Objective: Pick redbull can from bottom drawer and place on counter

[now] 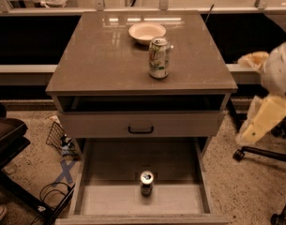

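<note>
The redbull can (146, 182) stands upright on the floor of the open bottom drawer (105, 196), near its front middle, silver top facing up. The counter (100, 55) is the glossy grey-brown cabinet top above it. My gripper (259, 124) is the cream-coloured piece at the right edge of the view. It hangs beside the cabinet's right side a little above the height of the counter, well apart from the can and holding nothing that I can see.
A wider green-and-white soda can (159, 57) and a shallow white bowl (146, 32) stand on the counter. The upper drawer with a black handle (140, 130) is pulled out slightly. An office chair base (264, 153) stands on the floor at the right, a wire basket (58, 139) and cables at the left.
</note>
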Available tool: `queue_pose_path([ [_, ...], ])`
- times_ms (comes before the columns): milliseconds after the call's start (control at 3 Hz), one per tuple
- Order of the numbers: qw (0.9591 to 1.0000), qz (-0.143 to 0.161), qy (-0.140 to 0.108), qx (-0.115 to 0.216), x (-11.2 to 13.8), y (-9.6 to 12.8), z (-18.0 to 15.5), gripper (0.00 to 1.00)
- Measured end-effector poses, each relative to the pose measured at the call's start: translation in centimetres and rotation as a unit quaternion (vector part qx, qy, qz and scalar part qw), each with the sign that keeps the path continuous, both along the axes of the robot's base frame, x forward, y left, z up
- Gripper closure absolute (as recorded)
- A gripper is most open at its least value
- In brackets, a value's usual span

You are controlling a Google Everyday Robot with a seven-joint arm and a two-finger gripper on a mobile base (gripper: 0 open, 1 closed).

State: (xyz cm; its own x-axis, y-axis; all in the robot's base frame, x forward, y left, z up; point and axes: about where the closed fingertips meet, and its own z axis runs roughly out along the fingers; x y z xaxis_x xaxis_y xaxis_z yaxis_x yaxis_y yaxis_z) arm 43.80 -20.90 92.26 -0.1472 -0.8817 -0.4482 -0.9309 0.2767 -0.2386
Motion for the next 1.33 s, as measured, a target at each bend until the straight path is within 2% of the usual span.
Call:
queue_pose_path([
  [333,0.9957,0.005,-0.022,0.090,-0.1,0.1,-5.5,0.00],
  [667,0.9784,0.010,-0.057,0.199,-0.2,1.0,-9.0,0.00],
  [1000,0.9564,0.068,-0.108,0.262,-0.4,2.1,-11.8,0.00],
  [1333,0.9566,0.065,-0.105,0.264,-0.4,2.2,-11.8,0.00],
])
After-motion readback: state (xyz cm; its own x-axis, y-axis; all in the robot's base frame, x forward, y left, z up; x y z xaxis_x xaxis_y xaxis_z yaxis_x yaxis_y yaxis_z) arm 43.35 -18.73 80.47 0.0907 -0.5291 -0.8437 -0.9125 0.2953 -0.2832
